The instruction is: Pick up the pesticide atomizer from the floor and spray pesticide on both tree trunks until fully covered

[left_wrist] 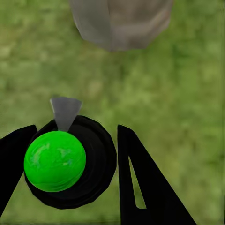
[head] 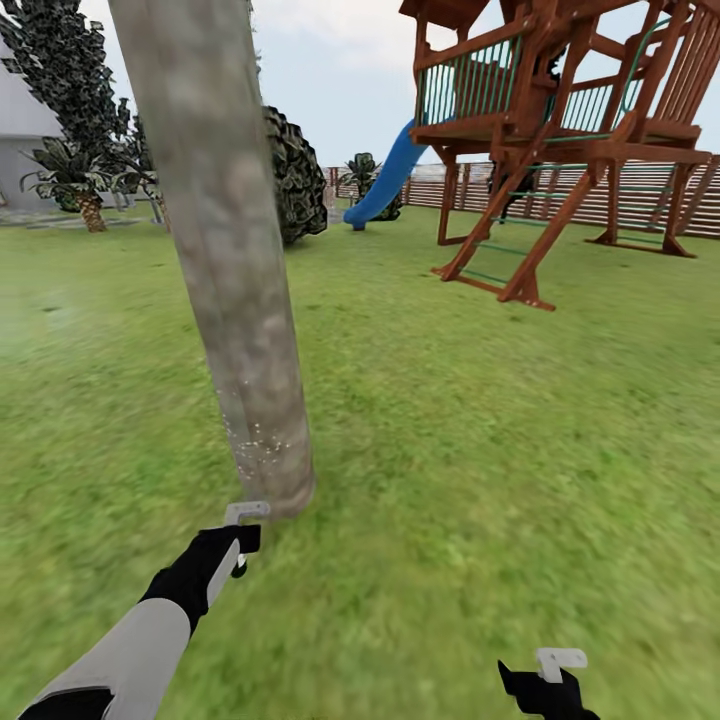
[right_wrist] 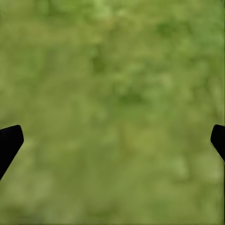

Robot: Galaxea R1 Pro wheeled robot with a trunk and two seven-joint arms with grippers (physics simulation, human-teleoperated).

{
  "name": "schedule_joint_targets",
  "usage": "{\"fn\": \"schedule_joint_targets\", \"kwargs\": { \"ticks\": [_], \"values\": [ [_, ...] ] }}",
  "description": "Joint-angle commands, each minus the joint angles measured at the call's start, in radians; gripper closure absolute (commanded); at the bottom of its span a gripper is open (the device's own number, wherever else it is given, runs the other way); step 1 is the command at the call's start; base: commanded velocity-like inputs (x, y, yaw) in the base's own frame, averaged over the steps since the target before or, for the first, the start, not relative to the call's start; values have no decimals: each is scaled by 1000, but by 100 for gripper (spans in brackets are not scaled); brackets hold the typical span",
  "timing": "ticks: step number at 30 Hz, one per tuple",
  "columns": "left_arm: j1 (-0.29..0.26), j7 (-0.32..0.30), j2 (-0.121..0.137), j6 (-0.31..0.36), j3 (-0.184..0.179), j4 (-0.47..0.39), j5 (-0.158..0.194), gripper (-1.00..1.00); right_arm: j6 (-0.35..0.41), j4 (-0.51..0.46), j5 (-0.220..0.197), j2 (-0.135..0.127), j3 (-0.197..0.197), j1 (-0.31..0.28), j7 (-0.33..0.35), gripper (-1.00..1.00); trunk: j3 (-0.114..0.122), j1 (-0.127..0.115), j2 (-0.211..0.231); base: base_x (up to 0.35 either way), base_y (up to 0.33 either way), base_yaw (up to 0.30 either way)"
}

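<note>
1. Mottled grey-brown bark covers the tree trunk (head: 225, 250), which rises from the grass (head: 450, 450) straight ahead of the left gripper (head: 243, 540); a scatter of tiny pale specks marks the bark low down, just beyond the jaws.
2. The left gripper's jaws are closed narrow around the pesticide atomizer (left_wrist: 70, 161), whose black round body sits between the two dark fingers (left_wrist: 145, 187) in the left wrist view, with a bright green cap facing the camera.
3. The atomizer's pale grey nozzle (left_wrist: 64, 112) sticks out past the fingertips toward the base of the trunk (left_wrist: 122, 23), near it but apart from it.
4. In the head view a pale L-shaped piece (head: 246, 513) shows just beyond the left gripper's black end, close to the foot of the trunk.
5. The right gripper (head: 552, 680) hangs low and well apart from the trunk, with its jaws spread wide: its two dark fingertips (right_wrist: 9, 143) sit at opposite edges of the right wrist view with nothing but blurred grass (right_wrist: 117, 108) between them.
6. Far beyond both jaws stand a wooden play tower (head: 560, 130) with a blue slide (head: 385, 180), a slatted fence (head: 650, 195), a short palm (head: 75, 185) and a dark bush (head: 295, 175).
</note>
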Motion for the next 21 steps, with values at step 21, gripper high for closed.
{"fn": "schedule_joint_targets", "kwargs": {
  "ticks": [21],
  "values": [
    [1,3,0,-2,1,7,5,100,0,0,1,0,0,0,0,-100,0,0,0,50,-274,119]
  ]
}}
